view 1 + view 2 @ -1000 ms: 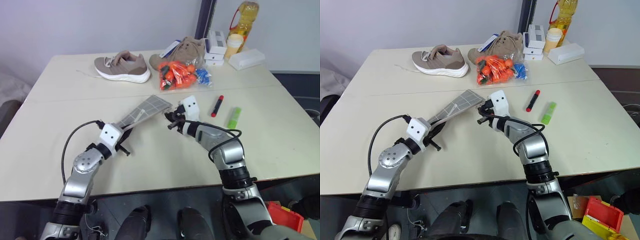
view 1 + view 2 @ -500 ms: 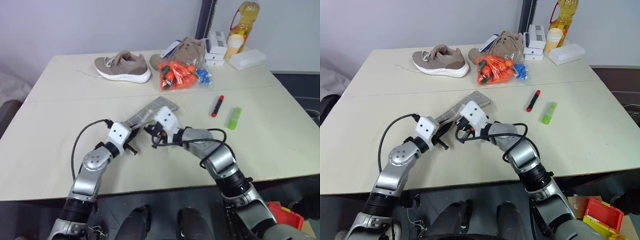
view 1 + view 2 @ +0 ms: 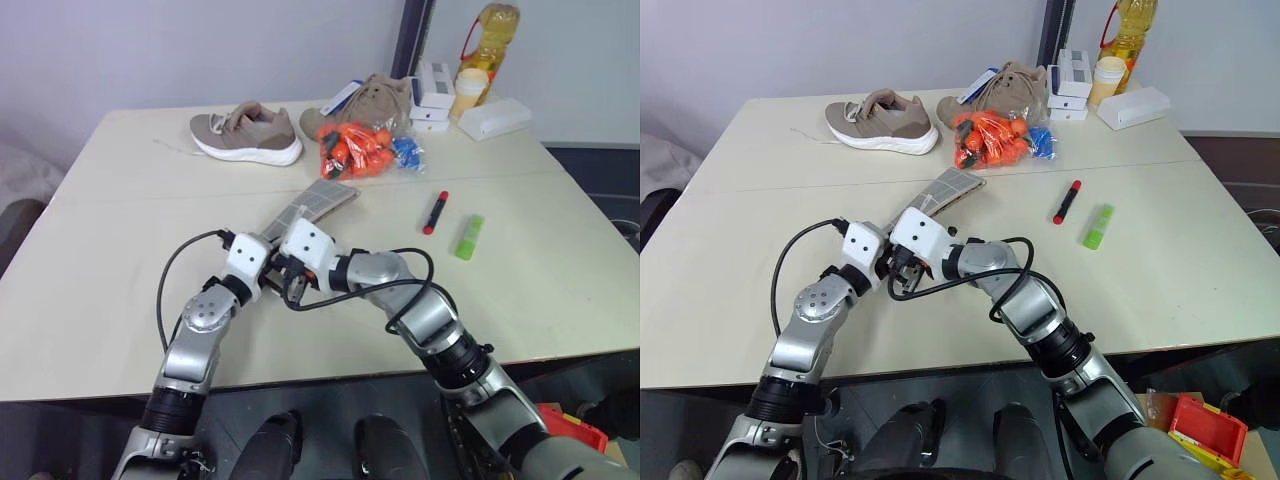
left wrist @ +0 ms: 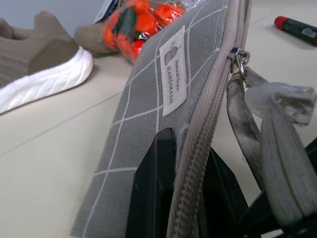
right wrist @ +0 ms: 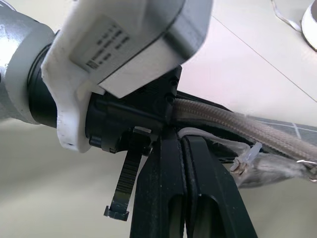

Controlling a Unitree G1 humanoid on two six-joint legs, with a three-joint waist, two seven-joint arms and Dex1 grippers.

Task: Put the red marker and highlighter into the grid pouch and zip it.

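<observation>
The grid pouch [image 3: 318,197] is grey with white lines and tilts up off the table, zipper edge upward. My left gripper [image 4: 190,148] is shut on its near end. The zipper pull [image 4: 237,53] sits a short way along the edge, and a pale cord loop [image 4: 277,129] hangs from it back toward my grippers. My right gripper [image 5: 181,141] is pressed right beside the left one, shut with the cord's end at its fingertips. The red marker [image 3: 436,212] and the lime highlighter [image 3: 467,237] lie on the table to the right, apart from both grippers.
At the back of the table are two tan shoes [image 3: 246,133] [image 3: 375,98], a clear bag of orange items [image 3: 358,148], small white boxes [image 3: 432,85], a yellow bottle [image 3: 485,35] and a long white box [image 3: 492,117].
My right gripper has swung left and toward me, from the pouch's far end to beside the left gripper, rolling its wrist. The left gripper has shifted slightly right with the pouch.
</observation>
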